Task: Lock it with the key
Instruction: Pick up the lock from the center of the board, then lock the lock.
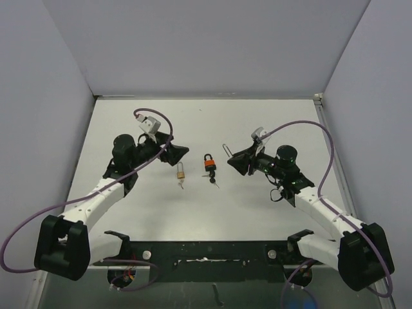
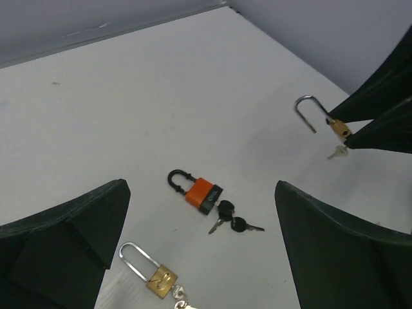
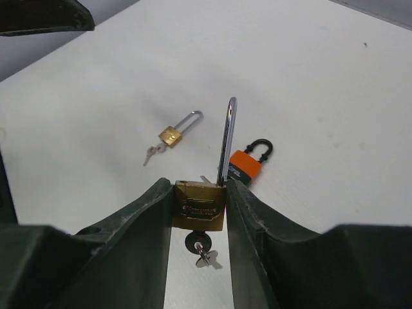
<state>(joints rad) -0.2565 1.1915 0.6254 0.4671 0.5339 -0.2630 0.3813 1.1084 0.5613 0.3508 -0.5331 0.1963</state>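
Observation:
My right gripper (image 1: 235,159) is shut on a brass padlock (image 3: 198,205) and holds it by the body, above the table. Its long steel shackle (image 3: 226,138) stands up and is open, with one leg out of the body. A black-headed key (image 3: 198,242) sits in its underside, with a second key hanging from it. The left wrist view shows this padlock (image 2: 338,128) at the right. My left gripper (image 1: 175,152) is open and empty, with its fingers (image 2: 71,235) wide apart above the table.
An orange padlock (image 1: 210,163) with a black shackle lies mid-table, black-headed keys (image 2: 230,221) beside it. A small brass padlock (image 1: 181,172) with a long shackle and keys lies to its left, under my left gripper. Walls enclose three sides.

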